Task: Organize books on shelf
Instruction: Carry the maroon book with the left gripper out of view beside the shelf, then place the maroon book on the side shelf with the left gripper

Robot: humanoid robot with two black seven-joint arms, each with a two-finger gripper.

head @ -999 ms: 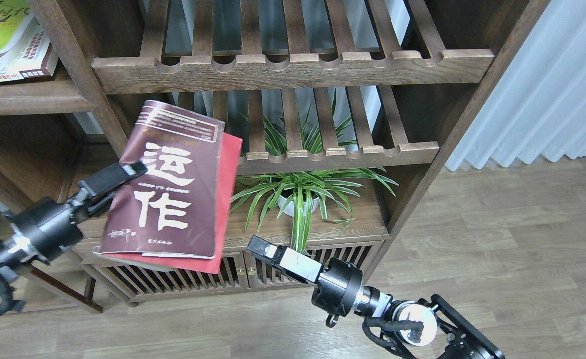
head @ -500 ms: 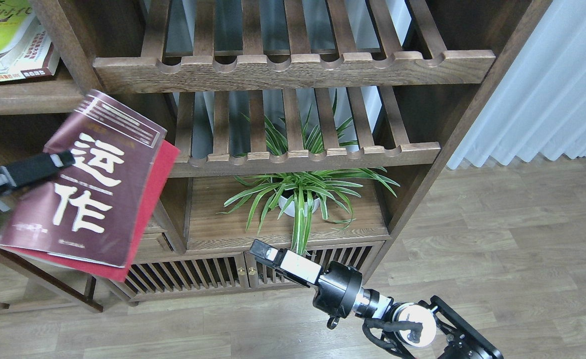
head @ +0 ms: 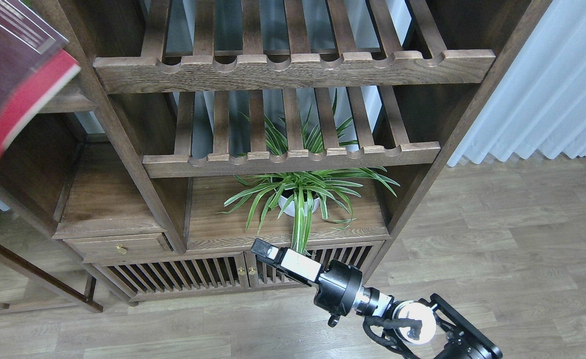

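Observation:
The thick maroon book (head: 8,65) with cream characters and a red back cover fills the top left corner, tilted and cut off by the frame edge. It hangs in front of the dark brown shelf board (head: 68,101), whose rounded front edge shows just beside it. My left gripper is out of view, so what holds the book is not visible. The lime-yellow book and the "300" book are hidden or out of view. My right gripper (head: 263,249) is low in the middle, in front of the cabinet doors, empty; its fingers cannot be told apart.
Two slatted racks with notched rails, an upper one (head: 293,70) and a lower one (head: 293,158), span the middle. A potted spider plant (head: 297,197) stands on the board below them. A drawer with a brass knob (head: 120,248) is at lower left, a white curtain (head: 547,89) at right.
The maroon book has moved up and to the left, from mid-height by the racks to the top left corner. My left arm has left the view. The right arm has barely moved.

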